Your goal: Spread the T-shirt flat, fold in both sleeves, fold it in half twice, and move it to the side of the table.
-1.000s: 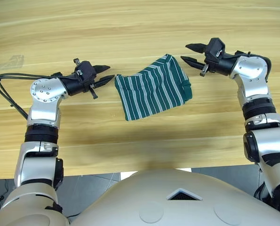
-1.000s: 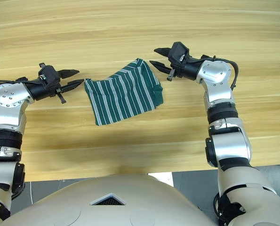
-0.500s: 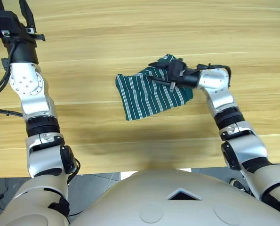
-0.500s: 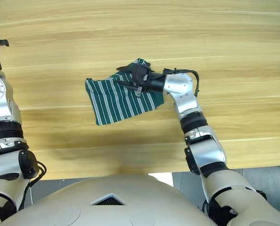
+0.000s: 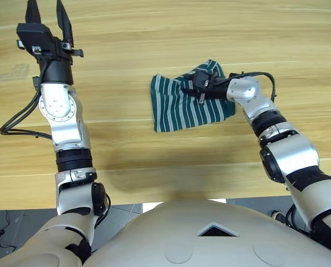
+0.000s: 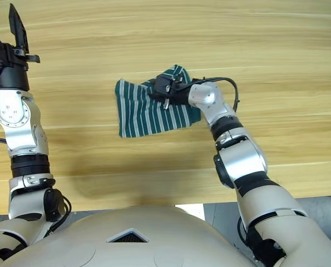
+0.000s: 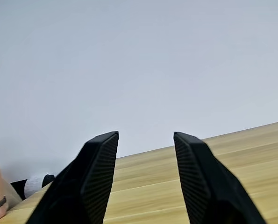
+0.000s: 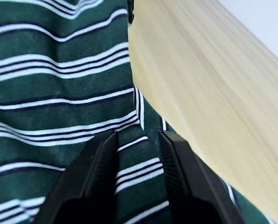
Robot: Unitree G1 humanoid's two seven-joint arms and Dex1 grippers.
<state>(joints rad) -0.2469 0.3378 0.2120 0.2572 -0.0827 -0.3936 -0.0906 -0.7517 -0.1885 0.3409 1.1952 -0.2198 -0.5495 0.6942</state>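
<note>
Our right hand (image 8: 139, 136) is down on the folded green, white-striped cloth T-shirt (image 5: 182, 111), fingers partly open, pressing on the fabric directly beneath it. It looks soft, light and floppy, so we'd pinch through every layer at the edge. Our left hand (image 5: 45, 6) is raised, fingers spread, well apart from it above the pale wooden table (image 5: 154, 161).

Left end effector (image 7: 146, 136): its two black ribbed fingers (image 7: 99, 177) stand well apart, and the light wooden table (image 7: 143, 186) is visible through the gap. A plain pale wall (image 7: 139, 60) rises behind the table. A small black-and-white item (image 7: 35, 183), unidentifiable, sits at the table's far edge.
</note>
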